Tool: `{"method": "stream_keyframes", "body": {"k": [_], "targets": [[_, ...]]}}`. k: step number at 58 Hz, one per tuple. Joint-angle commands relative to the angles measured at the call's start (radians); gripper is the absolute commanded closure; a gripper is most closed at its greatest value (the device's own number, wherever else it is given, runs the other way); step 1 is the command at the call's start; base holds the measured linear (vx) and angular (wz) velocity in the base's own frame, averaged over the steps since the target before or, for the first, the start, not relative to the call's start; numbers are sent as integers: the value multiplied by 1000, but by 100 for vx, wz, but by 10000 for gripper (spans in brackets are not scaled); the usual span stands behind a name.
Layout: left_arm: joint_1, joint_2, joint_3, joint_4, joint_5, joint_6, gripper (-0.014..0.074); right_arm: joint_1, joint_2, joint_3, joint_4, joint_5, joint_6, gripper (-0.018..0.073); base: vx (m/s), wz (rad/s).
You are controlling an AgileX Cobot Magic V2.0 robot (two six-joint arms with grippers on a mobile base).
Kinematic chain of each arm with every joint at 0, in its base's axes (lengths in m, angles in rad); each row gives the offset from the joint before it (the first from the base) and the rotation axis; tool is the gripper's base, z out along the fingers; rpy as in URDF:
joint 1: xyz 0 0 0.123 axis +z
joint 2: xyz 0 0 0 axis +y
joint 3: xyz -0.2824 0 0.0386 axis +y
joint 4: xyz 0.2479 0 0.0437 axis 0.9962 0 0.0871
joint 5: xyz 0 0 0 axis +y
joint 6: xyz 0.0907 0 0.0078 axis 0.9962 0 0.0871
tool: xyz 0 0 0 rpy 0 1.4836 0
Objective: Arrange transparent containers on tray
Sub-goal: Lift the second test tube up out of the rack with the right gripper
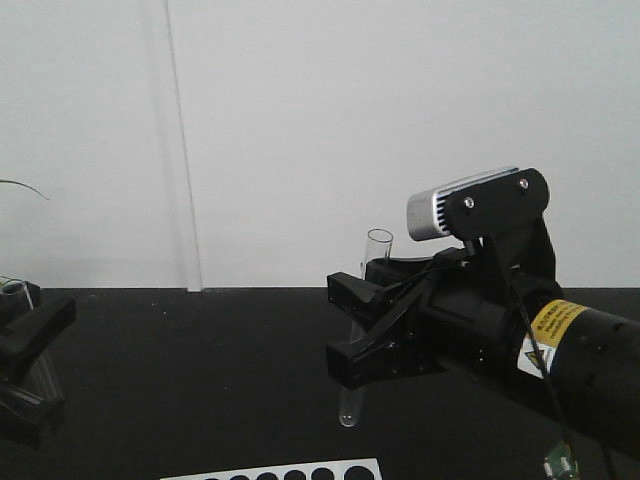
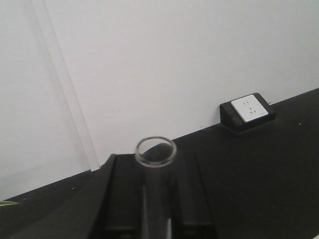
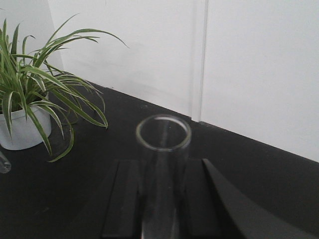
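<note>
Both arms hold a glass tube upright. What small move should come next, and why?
Probably the right gripper should start carrying its test tube toward the tray. It and the left gripper, with a second tube, both grip upright glass, so grasping looks done; the front view shows the tray's edge, so the direction is clear.

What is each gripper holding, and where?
Each holds a test tube. Right gripper clamps right tube mid-length; left gripper clamps left tube below its rim.

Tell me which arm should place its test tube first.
Right, tentatively. The right end effector holds its test tube near upright over mid-table. The left end effector, also holding one, sits at the frame's edge. The tray's edge shows.
</note>
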Motion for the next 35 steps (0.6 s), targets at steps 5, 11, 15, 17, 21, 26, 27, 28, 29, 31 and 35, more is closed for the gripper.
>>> {"method": "stream_keyframes", "body": {"k": [5, 11, 15, 17, 21, 26, 27, 28, 29, 31, 35], "targets": [[-2, -10, -38, -9, -87, -4, 603, -5, -30, -39, -6, -89, -9, 568, 0, 0], [-2, -10, -38, -9, -87, -4, 603, -5, -30, -39, -6, -89, -9, 568, 0, 0], [-2, -10, -38, -9, -87, -4, 603, -5, -30, -39, -6, -89, -9, 568, 0, 0], [-2, -10, -38, -9, -87, -4, 603, -5, -30, -39, -6, -89, -9, 568, 0, 0], [-2, -10, -38, -9, -87, -4, 603, -5, -30, -39, -6, -89, -9, 568, 0, 0], [-2, -10, -38, -9, -87, -4, 603, -5, -30, -39, -6, -89, -9, 568, 0, 0], [-2, -10, -38, -9, -87, -4, 603, -5, -30, -39, -6, -89, -9, 568, 0, 0], [-2, -10, -38, -9, -87, -4, 603, -5, -30, -39, -6, -89, -9, 568, 0, 0], [-2, -10, -38, -9, -87, -4, 603, -5, -30, -39, -6, -89, -9, 568, 0, 0], [-2, -10, -38, -9, -87, -4, 603, -5, -30, -39, -6, -89, -9, 568, 0, 0], [-2, -10, -38, -9, -87, -4, 603, -5, -30, -39, -6, -89, -9, 568, 0, 0]]}}
